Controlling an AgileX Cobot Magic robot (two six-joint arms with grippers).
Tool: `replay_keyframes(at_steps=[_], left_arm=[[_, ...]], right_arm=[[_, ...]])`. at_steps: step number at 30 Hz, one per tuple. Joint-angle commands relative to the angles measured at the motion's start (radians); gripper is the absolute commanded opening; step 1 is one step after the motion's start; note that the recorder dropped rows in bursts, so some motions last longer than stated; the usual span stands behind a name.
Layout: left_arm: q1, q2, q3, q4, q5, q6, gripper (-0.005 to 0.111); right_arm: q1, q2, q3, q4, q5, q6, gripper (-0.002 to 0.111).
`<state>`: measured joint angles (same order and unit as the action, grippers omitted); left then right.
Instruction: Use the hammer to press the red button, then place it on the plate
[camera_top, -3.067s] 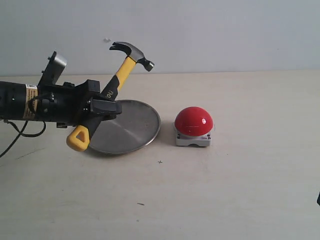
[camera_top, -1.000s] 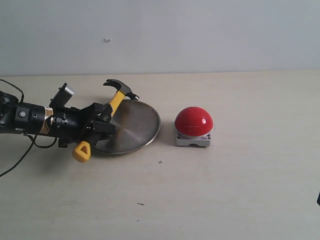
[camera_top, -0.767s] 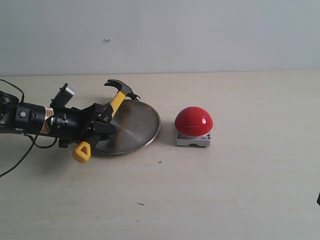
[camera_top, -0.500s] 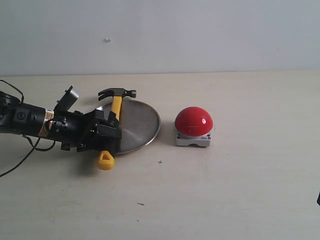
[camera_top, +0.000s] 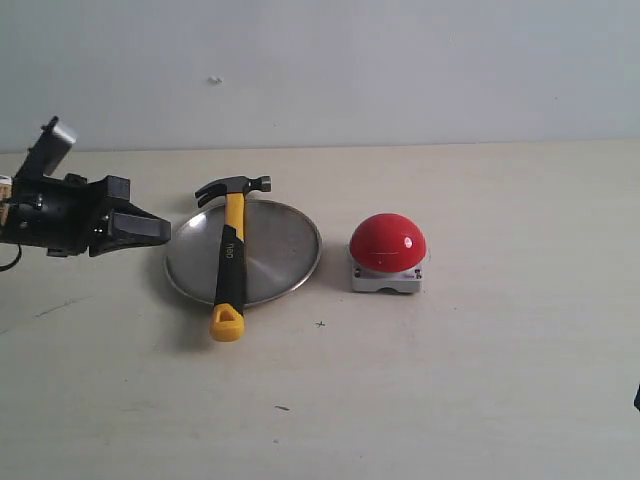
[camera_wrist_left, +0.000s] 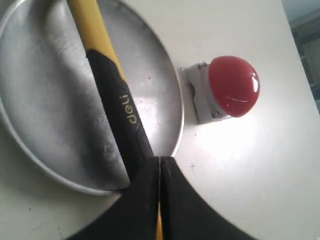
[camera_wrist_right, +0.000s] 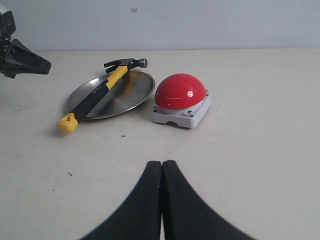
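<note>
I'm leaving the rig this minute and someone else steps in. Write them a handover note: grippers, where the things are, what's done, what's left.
Left gripper: shut, empty, just beside the plate's rim, on its left in the exterior view.
Right gripper: shut, empty, over the table, well back from the things.
Hammer: lying across the plate, head past the far rim, yellow end sticking out over the near rim.
Red button: on the table right of the plate, apart from it.
Done: hammer is on the plate, nothing gripping it.
Left: nothing visible; whether the button was pressed cannot be told.
</note>
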<state>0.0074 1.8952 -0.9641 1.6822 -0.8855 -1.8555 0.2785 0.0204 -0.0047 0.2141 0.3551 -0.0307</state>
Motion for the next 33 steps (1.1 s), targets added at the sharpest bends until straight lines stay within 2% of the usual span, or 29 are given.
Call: replay_keyframes(at_steps=[1, 9, 12, 16, 20, 25, 33], left_arm=[[0.006, -0.138, 0.139, -0.220, 0.026, 0.270, 0.000], [0.006, -0.528, 0.483, -0.717, 0.111, 0.837, 0.000], [0.006, -0.703, 0.568, -0.870, 0.159, 0.939, 0.000], [0.006, -0.955, 0.639, -1.002, 0.325, 1.008, 0.000], [0.006, -1.160, 0.649, -1.032, 0.516, 1.023, 0.000], [0.006, -1.376, 0.653, -1.032, 0.681, 1.045, 0.000], [0.006, -1.679, 0.711, -1.032, 0.757, 1.063, 0.000]], right_arm=[[0.001, -0.005, 0.005, 0.004, 0.001, -0.001, 0.000], [0.001, -0.005, 0.005, 0.004, 0.001, -0.001, 0.000], [0.001, -0.005, 0.005, 0.004, 0.001, -0.001, 0.000], [0.001, -0.005, 0.005, 0.004, 0.001, -0.001, 0.000], [0.001, -0.005, 0.005, 0.004, 0.001, -0.001, 0.000], [0.001, -0.005, 0.005, 0.004, 0.001, -0.001, 0.000], [0.001, -0.005, 0.005, 0.004, 0.001, -0.001, 0.000]])
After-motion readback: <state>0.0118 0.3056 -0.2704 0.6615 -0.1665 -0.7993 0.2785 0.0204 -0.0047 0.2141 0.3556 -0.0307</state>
